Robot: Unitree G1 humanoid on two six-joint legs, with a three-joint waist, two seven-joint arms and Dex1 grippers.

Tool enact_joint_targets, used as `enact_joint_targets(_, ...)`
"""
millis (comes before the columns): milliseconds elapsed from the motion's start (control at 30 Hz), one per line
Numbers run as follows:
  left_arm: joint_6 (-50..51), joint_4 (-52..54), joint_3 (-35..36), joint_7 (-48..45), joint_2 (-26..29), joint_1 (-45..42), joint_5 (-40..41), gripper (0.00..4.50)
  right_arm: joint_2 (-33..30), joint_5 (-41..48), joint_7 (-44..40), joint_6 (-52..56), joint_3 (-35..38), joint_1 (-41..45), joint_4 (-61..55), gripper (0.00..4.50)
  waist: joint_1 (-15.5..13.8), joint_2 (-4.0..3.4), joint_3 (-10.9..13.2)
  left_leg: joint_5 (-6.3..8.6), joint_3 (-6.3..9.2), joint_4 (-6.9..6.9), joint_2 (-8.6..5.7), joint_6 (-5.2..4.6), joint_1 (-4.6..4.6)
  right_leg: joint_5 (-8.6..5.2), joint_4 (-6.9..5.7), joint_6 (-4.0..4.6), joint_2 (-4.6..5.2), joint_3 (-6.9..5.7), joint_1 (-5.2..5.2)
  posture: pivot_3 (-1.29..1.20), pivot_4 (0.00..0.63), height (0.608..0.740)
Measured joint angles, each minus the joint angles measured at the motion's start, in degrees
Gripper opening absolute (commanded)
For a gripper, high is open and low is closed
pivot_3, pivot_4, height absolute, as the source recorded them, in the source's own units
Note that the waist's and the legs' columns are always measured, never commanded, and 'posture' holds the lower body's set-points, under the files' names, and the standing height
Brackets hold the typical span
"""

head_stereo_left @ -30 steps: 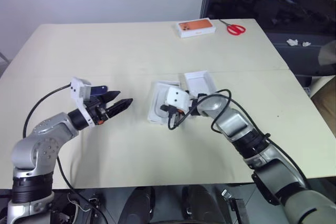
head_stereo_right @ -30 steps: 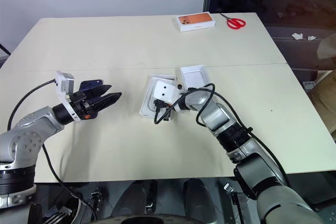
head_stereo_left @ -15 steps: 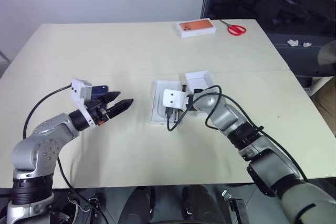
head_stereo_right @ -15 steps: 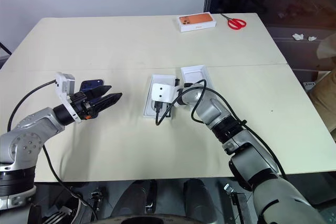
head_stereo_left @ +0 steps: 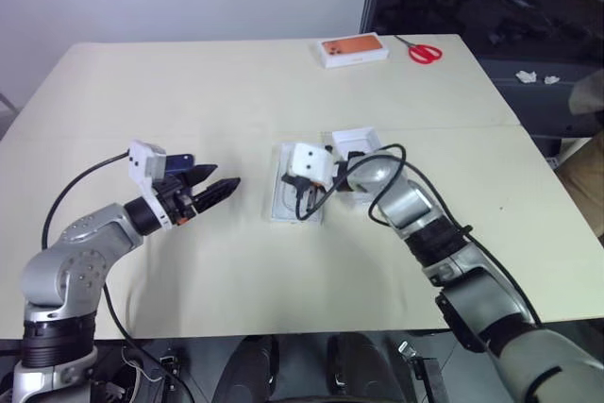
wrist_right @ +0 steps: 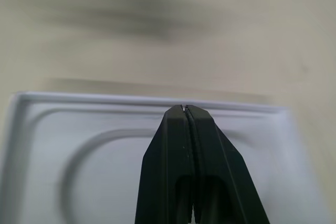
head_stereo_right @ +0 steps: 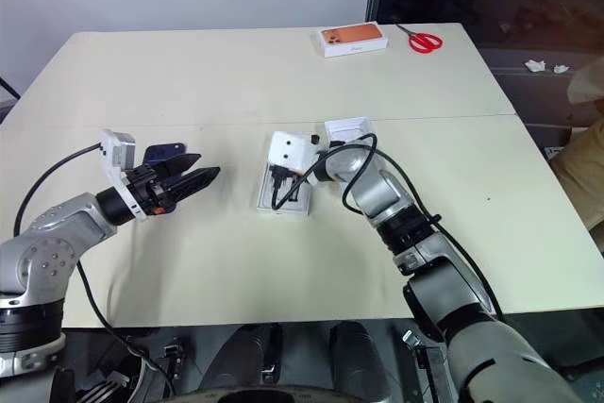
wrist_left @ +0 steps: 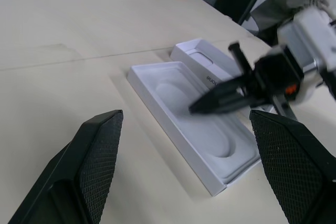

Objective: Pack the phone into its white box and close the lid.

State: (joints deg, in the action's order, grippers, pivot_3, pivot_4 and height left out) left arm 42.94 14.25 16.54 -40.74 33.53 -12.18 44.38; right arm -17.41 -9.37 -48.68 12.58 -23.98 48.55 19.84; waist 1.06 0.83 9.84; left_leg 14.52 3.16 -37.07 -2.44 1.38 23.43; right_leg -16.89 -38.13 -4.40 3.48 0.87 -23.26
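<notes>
My right gripper [wrist_left: 193, 108] is shut with nothing in it, its tips [wrist_right: 185, 107] hovering just over the oval recess of a thin white tray [head_stereo_left: 283, 207] at the table's middle. Right of the tray lies a shallow white cardboard piece [wrist_left: 195, 56], open side up, white inside, with lettering on its side wall. I cannot tell whether it is the white box or the lid. My left gripper [head_stereo_left: 222, 182] stands open and empty to the tray's left, well apart from it, its fingers [wrist_left: 100, 156] pointing at the tray. A dark blue corner [head_stereo_left: 181, 163] peeks out behind the left wrist; whether it is the phone I cannot tell.
A white box with an orange face [head_stereo_left: 353, 49] and red scissors [head_stereo_left: 425, 51] lie at the table's far right. The right arm's black cable [head_stereo_left: 326, 197] loops over the tray's near end. A seam [head_stereo_left: 453, 127] runs across the cream table.
My right gripper has risen and moved farther along the tray, still shut. The tray has turned slightly to lie straighter. The left gripper has stayed where it was.
</notes>
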Motion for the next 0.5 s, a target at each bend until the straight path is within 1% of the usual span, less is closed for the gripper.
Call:
enact_joint_targets(100,0.0,0.0,0.0,0.1,-0.1,-0.3,0.0,4.09,-0.3,-2.9,2.7,-3.4,-0.5,1.1,3.6,0.07,0.0,0.0,0.0,-0.02,0.0,0.0,0.0,0.04,0.0,0.0,0.0,0.0,0.0,0.0,0.0,0.0,0.15,0.74)
enact_joint_targets(300,-0.2,0.0,-0.1,0.0,0.0,0.0,0.0,4.09,-3.2,-11.9,6.4,-12.3,-5.6,0.9,9.2,0.07,0.0,0.0,0.0,-0.05,-0.02,0.0,0.0,0.08,0.0,0.0,0.0,0.0,-0.01,0.0,0.0,0.0,0.15,0.74)
enact_joint_targets(400,-0.2,0.0,-0.1,-0.3,0.0,0.2,-0.1,4.09,-2.5,-11.1,4.9,-12.1,-4.8,0.1,8.2,0.07,0.1,0.0,0.0,-0.05,-0.01,0.01,0.02,0.08,-0.01,0.0,0.0,0.0,-0.03,0.0,0.01,0.0,0.15,0.74)
enact_joint_targets(500,-0.2,0.0,-0.1,-0.4,0.1,0.3,-0.1,4.09,0.3,-5.3,1.2,-6.9,-1.7,-2.1,5.1,0.07,0.2,0.0,0.0,-0.03,-0.01,0.01,0.04,0.06,-0.01,0.0,0.0,0.0,-0.04,0.01,0.01,0.0,0.15,0.74)
